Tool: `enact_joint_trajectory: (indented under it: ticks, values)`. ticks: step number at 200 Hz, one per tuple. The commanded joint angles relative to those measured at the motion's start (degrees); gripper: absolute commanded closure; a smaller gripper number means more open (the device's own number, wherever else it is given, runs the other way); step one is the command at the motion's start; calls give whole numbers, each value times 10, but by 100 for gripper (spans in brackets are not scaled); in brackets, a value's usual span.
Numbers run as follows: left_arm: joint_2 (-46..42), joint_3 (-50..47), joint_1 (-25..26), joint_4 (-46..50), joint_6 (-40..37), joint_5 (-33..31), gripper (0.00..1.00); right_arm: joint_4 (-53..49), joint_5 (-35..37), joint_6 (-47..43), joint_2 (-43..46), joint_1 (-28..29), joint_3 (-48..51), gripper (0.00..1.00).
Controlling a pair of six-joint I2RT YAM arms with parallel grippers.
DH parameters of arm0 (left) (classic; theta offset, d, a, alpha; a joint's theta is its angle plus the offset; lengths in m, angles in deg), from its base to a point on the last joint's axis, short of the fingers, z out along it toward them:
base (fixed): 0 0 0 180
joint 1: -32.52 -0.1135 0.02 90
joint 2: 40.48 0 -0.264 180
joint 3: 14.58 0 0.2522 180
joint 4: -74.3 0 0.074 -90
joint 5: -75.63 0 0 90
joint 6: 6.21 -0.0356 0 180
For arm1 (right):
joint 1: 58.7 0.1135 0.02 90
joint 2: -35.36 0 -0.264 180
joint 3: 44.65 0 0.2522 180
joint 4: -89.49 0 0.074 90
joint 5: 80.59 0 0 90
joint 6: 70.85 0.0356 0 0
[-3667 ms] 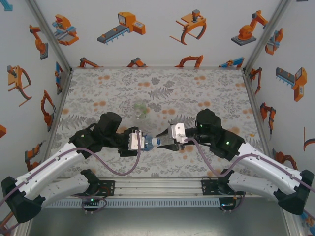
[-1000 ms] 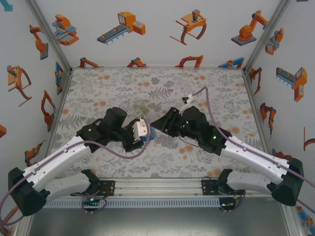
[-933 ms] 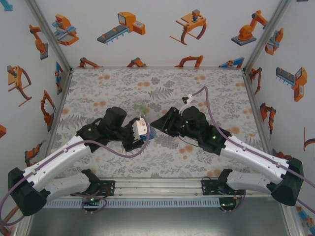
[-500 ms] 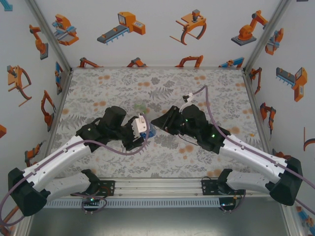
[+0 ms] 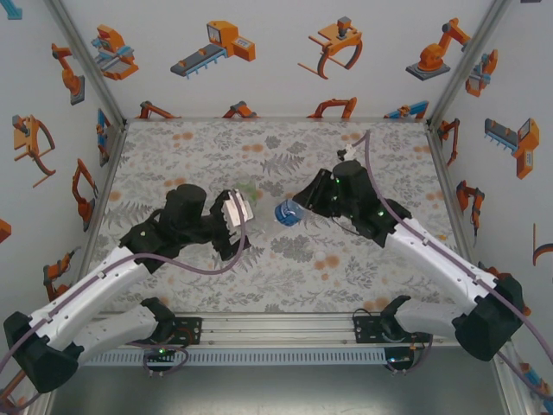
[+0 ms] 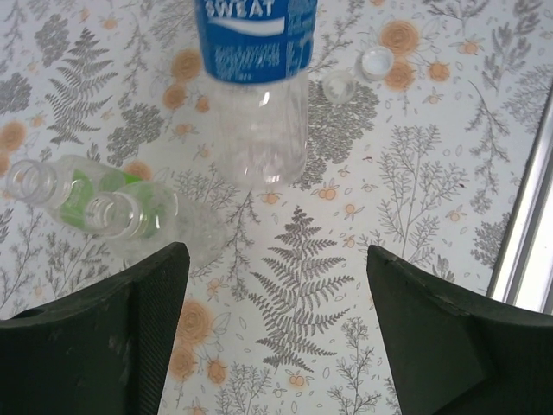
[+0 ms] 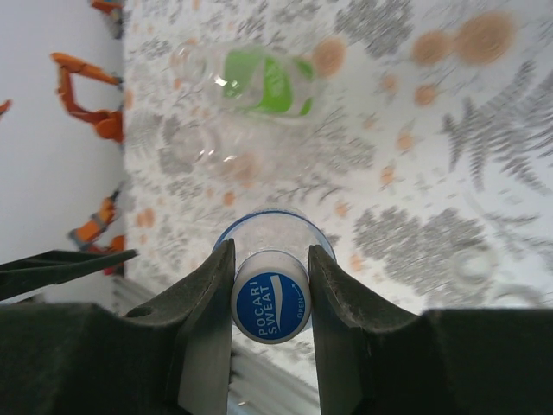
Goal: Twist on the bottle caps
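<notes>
Left wrist: blue-label bottle (image 6: 255, 78) cut off by top edge; its neck and mouth out of frame. Right wrist: bottle body mostly hidden beneath blue cap (image 7: 270, 309); loose cap (image 7: 473, 264) blurred, rim indistinct. Top view: green-tinted bottle (image 5: 246, 188) faint, outline unresolved.

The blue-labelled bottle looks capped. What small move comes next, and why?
Probably the right end effector should set the clear blue-labelled plastic bottle down and release its round blue cap, which it grips. The left end effector stands open and clear of it, and two clear plastic bottles lie uncapped, with two small pale caps loose.
</notes>
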Motion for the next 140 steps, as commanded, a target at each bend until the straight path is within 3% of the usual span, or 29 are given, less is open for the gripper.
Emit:
enact_joint_trajectory:
  ticks: [1, 59, 114, 140]
  values:
    - [1, 6, -14, -13, 41, -23, 23, -42, 26, -130, -24, -24, -48, 94]
    - [13, 16, -46, -22, 78, -80, 24, -24, 101, -314, -136, -76, -141, 98]
    - [20, 14, -53, -18, 65, -92, 23, -18, 85, -421, -254, -120, -242, 97]
    - [31, 19, -65, -14, 73, -146, 22, -15, 75, -425, -303, -146, -279, 98]
